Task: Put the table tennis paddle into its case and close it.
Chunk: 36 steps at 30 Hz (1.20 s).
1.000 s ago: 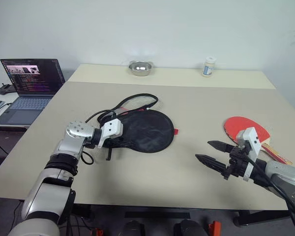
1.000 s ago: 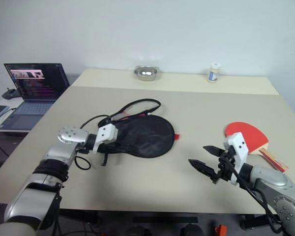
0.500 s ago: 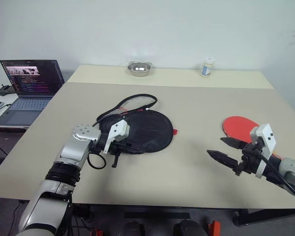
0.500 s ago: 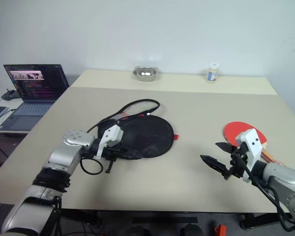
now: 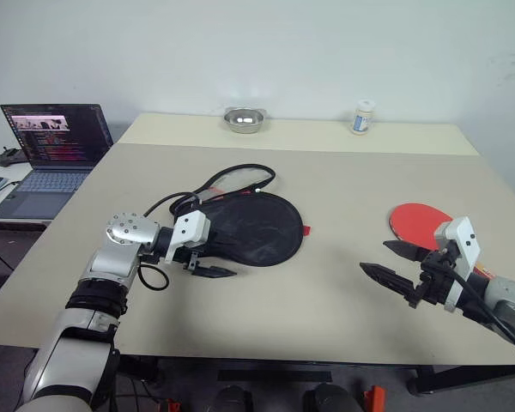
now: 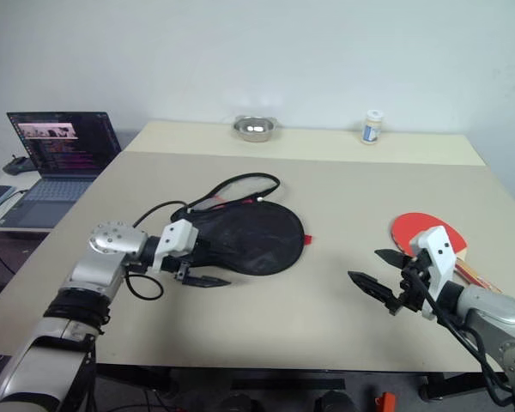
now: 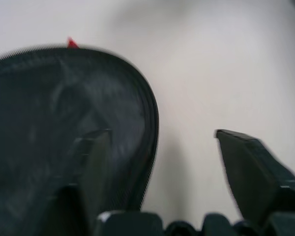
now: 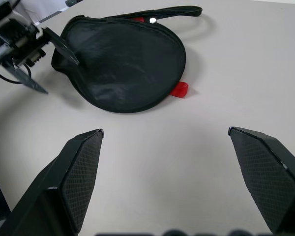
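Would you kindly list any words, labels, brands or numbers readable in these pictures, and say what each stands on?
No text can be read.
Laptop: lines on its screen, too small to read.
Bottle: a label, too small to read.
Case: black face up, no lettering visible.
Paddle: no print visible on its red face.

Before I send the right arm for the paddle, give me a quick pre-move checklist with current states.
1. Right tool open and empty: ok.
2. Left tool open, at the near edge of the case, gripping nothing: ok.
3. Table tennis paddle flat on the table, red face up, beside the right arm: ok.
4. Paddle handle free to grasp: cannot tell, the right arm covers it.
5. Case unzipped to take the paddle: cannot tell; black face up.
6. Paddle inside the case: not ok.
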Tool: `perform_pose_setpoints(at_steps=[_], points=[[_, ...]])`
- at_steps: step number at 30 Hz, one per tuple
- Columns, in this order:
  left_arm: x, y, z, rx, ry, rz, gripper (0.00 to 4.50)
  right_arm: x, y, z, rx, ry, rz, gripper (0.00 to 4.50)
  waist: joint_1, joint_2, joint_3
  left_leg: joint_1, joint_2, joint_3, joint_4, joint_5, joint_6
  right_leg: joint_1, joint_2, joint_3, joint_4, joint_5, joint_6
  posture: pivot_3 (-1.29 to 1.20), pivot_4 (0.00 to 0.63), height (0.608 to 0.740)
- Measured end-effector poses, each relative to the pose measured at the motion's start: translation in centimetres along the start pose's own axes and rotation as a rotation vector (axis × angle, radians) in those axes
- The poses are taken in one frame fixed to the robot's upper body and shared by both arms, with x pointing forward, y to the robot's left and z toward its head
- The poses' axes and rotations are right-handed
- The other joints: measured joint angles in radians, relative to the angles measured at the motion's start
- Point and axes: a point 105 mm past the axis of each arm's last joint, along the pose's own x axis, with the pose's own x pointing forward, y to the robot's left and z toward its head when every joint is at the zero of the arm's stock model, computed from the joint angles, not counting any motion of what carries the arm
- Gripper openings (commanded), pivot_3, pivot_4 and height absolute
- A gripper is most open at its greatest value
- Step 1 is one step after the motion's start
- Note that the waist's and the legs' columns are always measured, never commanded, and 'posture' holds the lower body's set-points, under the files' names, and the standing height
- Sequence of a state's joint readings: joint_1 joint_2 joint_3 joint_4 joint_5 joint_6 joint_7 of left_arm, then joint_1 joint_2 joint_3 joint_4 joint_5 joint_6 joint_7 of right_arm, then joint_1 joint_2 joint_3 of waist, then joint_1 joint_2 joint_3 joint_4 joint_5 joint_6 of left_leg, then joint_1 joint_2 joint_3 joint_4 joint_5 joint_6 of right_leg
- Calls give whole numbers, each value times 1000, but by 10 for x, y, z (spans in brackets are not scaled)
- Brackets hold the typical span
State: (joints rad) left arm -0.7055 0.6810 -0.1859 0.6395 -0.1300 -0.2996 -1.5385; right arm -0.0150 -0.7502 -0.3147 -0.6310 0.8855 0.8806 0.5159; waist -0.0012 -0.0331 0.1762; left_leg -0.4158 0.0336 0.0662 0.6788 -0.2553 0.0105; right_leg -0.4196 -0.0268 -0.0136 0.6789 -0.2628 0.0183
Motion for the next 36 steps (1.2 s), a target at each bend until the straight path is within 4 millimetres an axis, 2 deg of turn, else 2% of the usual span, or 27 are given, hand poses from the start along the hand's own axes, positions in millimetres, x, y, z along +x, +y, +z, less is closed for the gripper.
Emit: perform_pose_setpoints(at_steps=[5,11,13,15,17,22,29,30,36], points=[[13,2,-11,64,58,-29,4230,4,3,2,-4,-8,15,4500,1,0,0,-1,0,0,0,0,0,0,0,0,0,0,0,0,150,740],[17,9,-14,121,80,-16,4230,5,16,10,-17,-35,72,4500,0,0,0,0,0,0,0,0,0,0,0,0,0,0,0,0,150,740],[17,9,-15,130,81,-13,4230,4,28,15,-28,-43,138,4500,0,0,0,0,0,0,0,0,0,0,0,0,0,0,0,0,150,740],[17,10,-15,134,84,-9,4230,1,50,23,-94,-50,241,4500,0,0,0,0,0,-1,0,0,0,0,0,-1,1,0,0,0,150,740],[17,11,-16,123,82,-4,4230,-2,64,30,-186,-41,301,4500,0,0,-1,1,0,-1,0,0,1,1,0,-1,1,0,1,0,150,740],[17,11,-20,101,94,-7,2750,-2,66,28,-263,3,324,4500,0,-2,-2,1,0,-1,1,1,2,1,0,-1,1,1,1,0,150,740],[15,15,-25,108,125,22,258,-1,60,29,-281,-13,304,4500,0,-3,-2,0,0,-1,1,1,2,1,0,-1,1,1,0,0,150,740],[15,15,-25,113,129,22,63,-1,59,27,-273,-9,303,4500,0,-3,-2,0,0,-1,1,1,2,1,0,-1,1,1,0,0,150,740],[18,13,-24,80,105,9,63,-1,54,23,-266,-8,282,4500,0,-3,-2,1,0,-1,1,1,2,1,-1,-1,1,1,0,0,150,740]])
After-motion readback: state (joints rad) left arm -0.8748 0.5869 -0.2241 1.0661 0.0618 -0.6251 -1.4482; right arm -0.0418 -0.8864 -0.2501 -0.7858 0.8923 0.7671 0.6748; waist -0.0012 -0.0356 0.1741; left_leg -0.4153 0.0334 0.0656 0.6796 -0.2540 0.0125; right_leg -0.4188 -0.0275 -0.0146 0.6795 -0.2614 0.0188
